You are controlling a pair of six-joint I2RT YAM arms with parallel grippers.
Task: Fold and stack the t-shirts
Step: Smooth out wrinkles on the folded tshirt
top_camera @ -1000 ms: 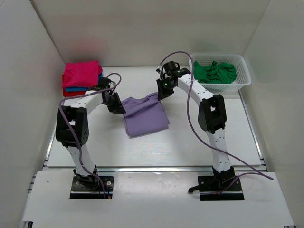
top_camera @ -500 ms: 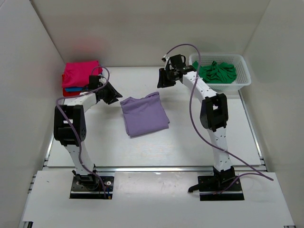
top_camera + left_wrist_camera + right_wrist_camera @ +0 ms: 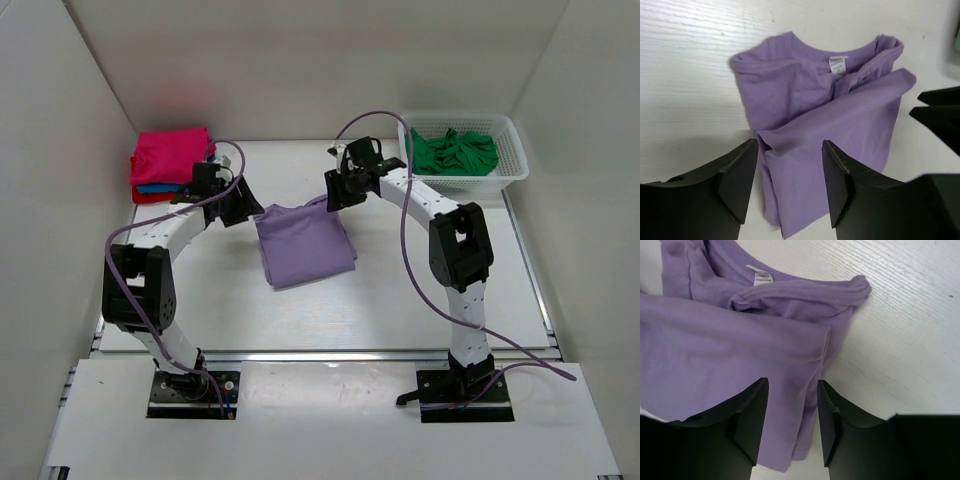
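A lilac t-shirt (image 3: 305, 243) lies folded into a rough rectangle mid-table, collar at the far edge. My left gripper (image 3: 243, 205) hovers at its far left corner and my right gripper (image 3: 336, 191) at its far right corner. In the left wrist view the lilac t-shirt (image 3: 825, 115) lies below my left gripper (image 3: 790, 167), open and holding nothing. The right wrist view shows the lilac t-shirt (image 3: 735, 340) under my right gripper (image 3: 792, 410), also open. Folded t-shirts are stacked at the back left, magenta (image 3: 172, 153) over blue (image 3: 150, 187) and red (image 3: 148, 197). A green t-shirt (image 3: 455, 152) lies crumpled in the basket.
The white lattice basket (image 3: 515, 170) stands at the back right corner. White walls close in the table on the left, back and right. The right gripper's dark fingers (image 3: 940, 110) show at the right edge of the left wrist view.
Both grippers have opened. They let go of the lilac t-shirt, drew back from it half a second ago, and now sit close over its far corners again.
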